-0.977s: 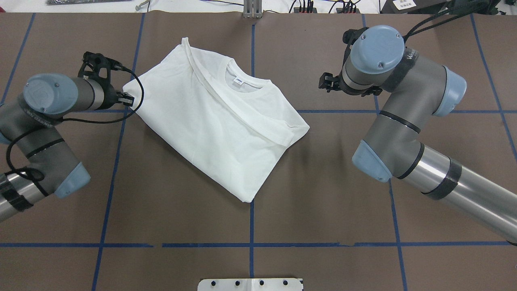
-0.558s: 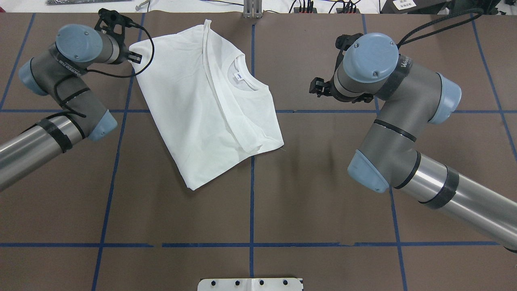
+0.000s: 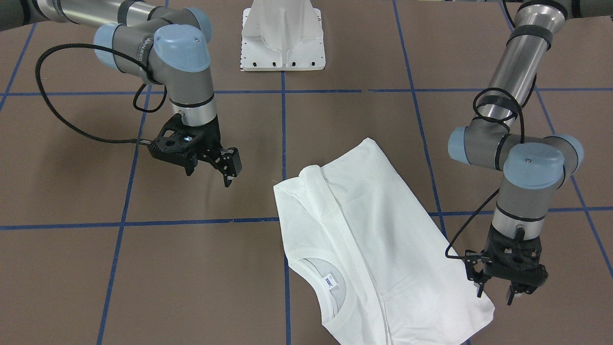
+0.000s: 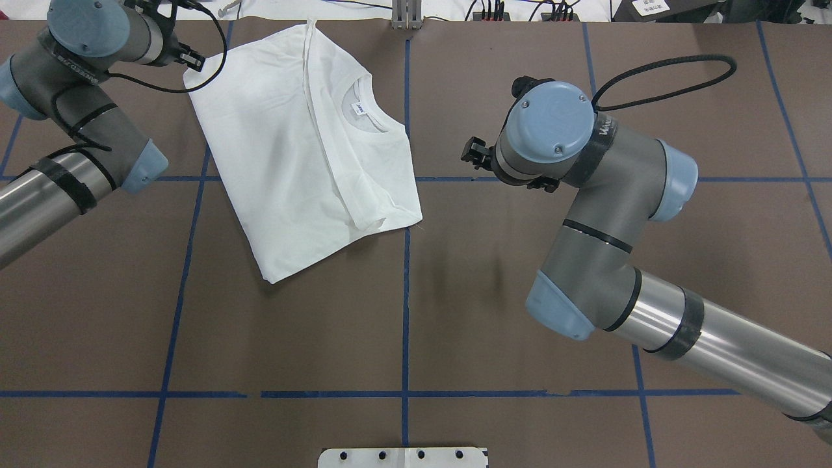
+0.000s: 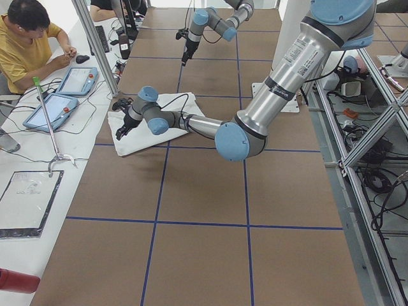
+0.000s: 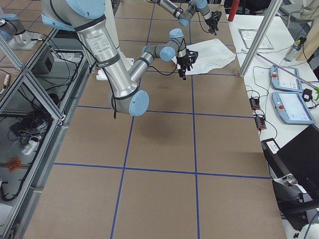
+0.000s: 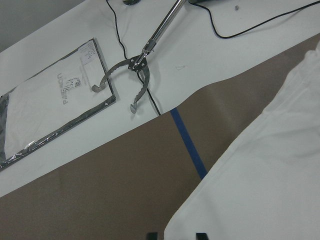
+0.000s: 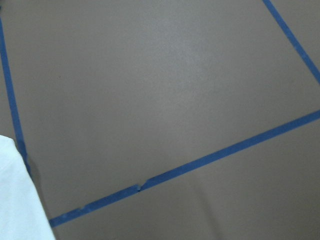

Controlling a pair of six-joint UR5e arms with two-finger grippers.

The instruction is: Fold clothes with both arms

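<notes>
The white T-shirt (image 4: 292, 149) lies folded into a slanted rectangle on the far left part of the table, neck label (image 4: 358, 109) facing up. It also shows from the front as the same folded shirt (image 3: 373, 249). My left gripper (image 3: 494, 293) hangs over the shirt's far left corner with its fingers apart, one fingertip (image 3: 479, 287) at the cloth edge. In the left wrist view the shirt's edge (image 7: 270, 185) runs between the two fingertips. My right gripper (image 3: 209, 173) hovers open over bare table, to the right of the shirt and apart from it.
The brown table (image 4: 455, 312) carries a grid of blue tape lines. A white pedestal base (image 3: 282, 43) stands at the robot's side. Beyond the far table edge lie a metal grabber tool (image 7: 135, 75), control tablets (image 5: 57, 105) and cables, with a seated person (image 5: 29, 38).
My left gripper has swung toward the far left corner, and the shirt has slid and turned that way with it. My right arm has moved left, closer to the shirt.
</notes>
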